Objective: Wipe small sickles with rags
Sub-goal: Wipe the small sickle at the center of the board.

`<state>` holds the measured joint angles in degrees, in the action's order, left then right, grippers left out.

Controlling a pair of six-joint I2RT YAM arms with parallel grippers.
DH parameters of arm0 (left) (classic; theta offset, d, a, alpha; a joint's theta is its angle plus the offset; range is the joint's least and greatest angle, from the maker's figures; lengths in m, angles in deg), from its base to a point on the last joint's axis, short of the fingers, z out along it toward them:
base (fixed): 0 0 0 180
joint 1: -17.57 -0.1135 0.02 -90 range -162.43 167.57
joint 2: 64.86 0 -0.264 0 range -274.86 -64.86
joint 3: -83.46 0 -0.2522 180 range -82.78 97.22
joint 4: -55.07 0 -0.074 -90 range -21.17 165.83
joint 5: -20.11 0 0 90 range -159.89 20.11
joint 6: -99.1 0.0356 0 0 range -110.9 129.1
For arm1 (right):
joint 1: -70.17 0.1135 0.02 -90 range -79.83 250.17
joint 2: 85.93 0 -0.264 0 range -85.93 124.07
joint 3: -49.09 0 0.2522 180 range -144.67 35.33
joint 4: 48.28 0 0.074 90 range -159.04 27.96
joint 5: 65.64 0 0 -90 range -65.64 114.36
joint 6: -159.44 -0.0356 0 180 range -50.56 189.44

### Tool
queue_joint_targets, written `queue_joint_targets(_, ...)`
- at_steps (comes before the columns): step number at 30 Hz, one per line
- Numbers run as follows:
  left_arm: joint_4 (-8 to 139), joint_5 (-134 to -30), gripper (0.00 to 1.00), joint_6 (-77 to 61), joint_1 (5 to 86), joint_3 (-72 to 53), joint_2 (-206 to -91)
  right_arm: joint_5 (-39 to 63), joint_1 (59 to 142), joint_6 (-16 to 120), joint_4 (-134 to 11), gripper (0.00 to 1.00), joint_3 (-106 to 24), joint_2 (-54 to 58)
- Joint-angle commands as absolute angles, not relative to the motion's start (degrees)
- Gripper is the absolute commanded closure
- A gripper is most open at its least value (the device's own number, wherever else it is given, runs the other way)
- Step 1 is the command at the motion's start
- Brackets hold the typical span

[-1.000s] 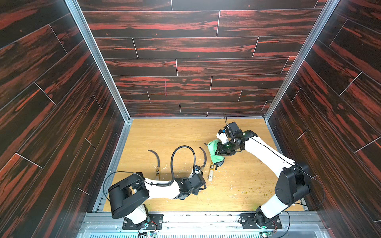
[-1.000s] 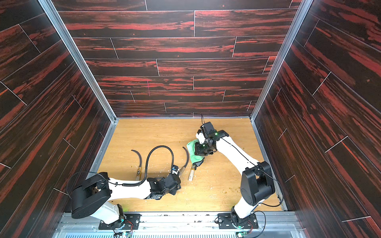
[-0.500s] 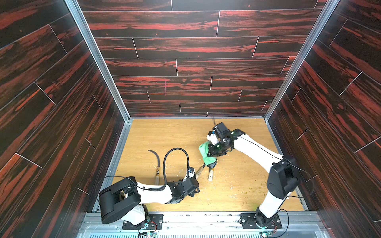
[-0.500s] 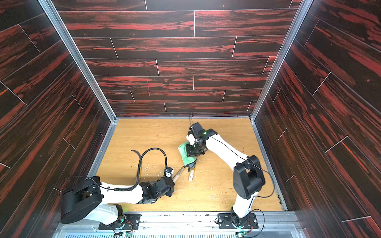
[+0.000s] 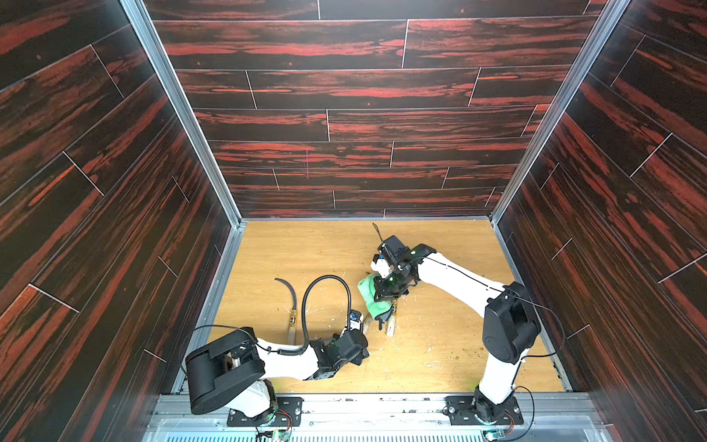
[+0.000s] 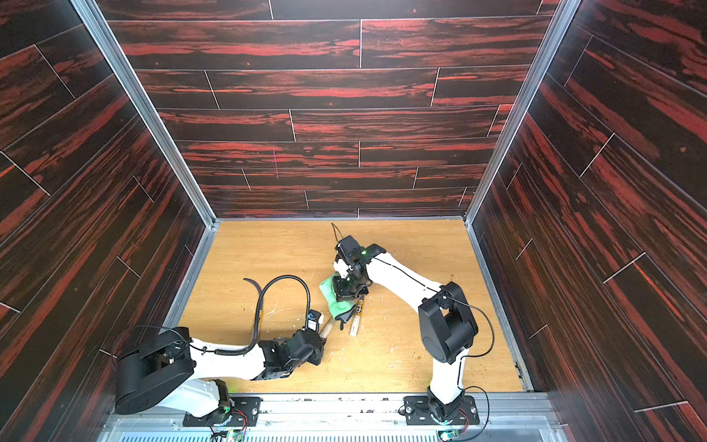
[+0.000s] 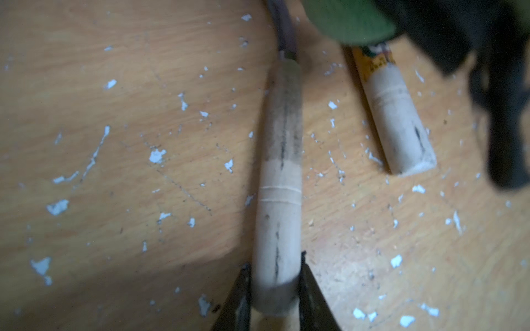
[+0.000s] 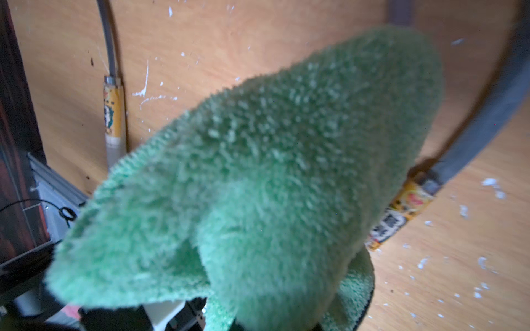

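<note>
Step in hand: one sickle presented for wiping; the stroke itself looks not yet made.
Left gripper [image 7: 276,272]: jaws clamped on the butt of the bare-handled sickle [image 7: 281,186], low over the board.
Right gripper [image 5: 384,290]: closed on the bunched green rag [image 5: 369,292], above that sickle's blade; whether they touch cannot be told.
Other sickles: labelled sickle [image 5: 391,325] just beside, band end under the rag; third sickle [image 5: 294,306] well apart.
Next move: press the rag down and draw it along the curved blade, handle held firm, neighbour undisturbed.
Surface: pale wood board [image 5: 440,344] — scratched, flecked with white chips.
Room: dark red-streaked plank walls [image 5: 344,114] on three sides.
</note>
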<state>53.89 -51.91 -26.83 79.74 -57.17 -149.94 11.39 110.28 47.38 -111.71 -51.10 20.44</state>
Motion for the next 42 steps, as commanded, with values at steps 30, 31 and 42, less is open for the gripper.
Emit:
queue_joint_targets(30, 54.33, -52.84, 0.95, -28.58, 79.81, -63.15, -145.9, 11.19, 110.16, 45.58, -104.72, 1.0, -43.83, 34.49)
queue_joint_targets(31, 54.42, -52.82, 0.95, -28.69, 79.8, -63.39, -145.73, 11.56, 109.78, 45.87, -104.84, 1.0, -43.97, 34.55)
queue_joint_targets(42, 55.11, -52.66, 0.95, -29.55, 79.77, -64.52, -143.86, 17.77, 103.94, 50.3, -107.97, 1.0, -50.1, 34.57)
